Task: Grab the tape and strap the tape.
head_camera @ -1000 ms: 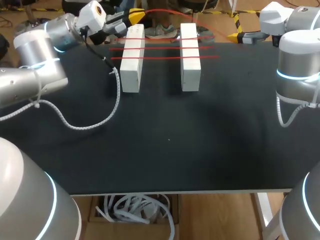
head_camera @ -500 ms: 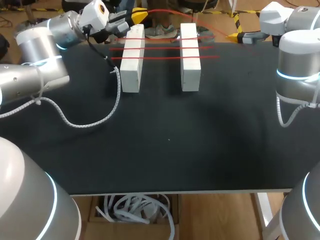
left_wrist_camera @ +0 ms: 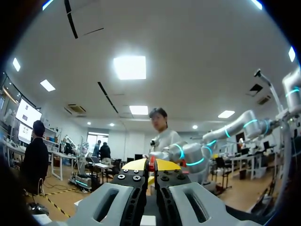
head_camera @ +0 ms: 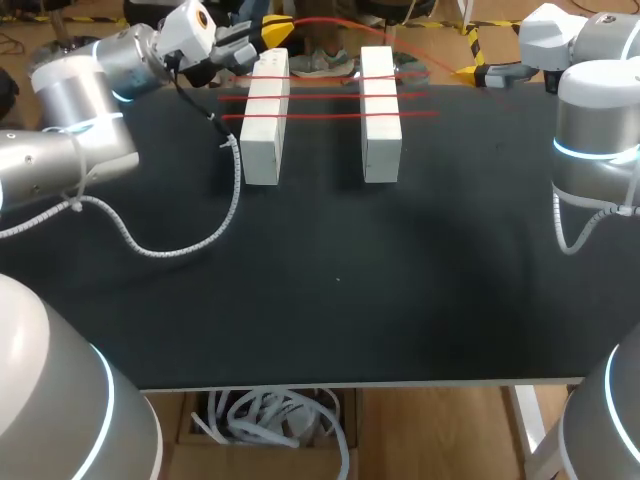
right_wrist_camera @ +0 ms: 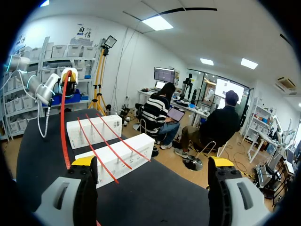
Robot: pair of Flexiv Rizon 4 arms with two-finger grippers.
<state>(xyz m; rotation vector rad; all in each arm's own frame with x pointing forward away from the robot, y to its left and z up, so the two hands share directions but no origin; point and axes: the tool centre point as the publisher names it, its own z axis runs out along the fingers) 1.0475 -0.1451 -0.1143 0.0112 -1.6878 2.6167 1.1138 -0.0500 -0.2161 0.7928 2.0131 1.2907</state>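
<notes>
Left wrist view shows your left pincer (left_wrist_camera: 151, 165) pinched on the thin red tape (left_wrist_camera: 151, 161), while your right pincer (right_wrist_camera: 153, 162) gapes wide over the black tabletop (right_wrist_camera: 155, 197).

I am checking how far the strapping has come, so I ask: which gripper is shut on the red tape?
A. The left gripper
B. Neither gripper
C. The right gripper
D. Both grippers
A: in the left wrist view the left gripper pinches the red tape between its closed yellow tips, while the right gripper stands wide open with nothing between its fingers.
</notes>
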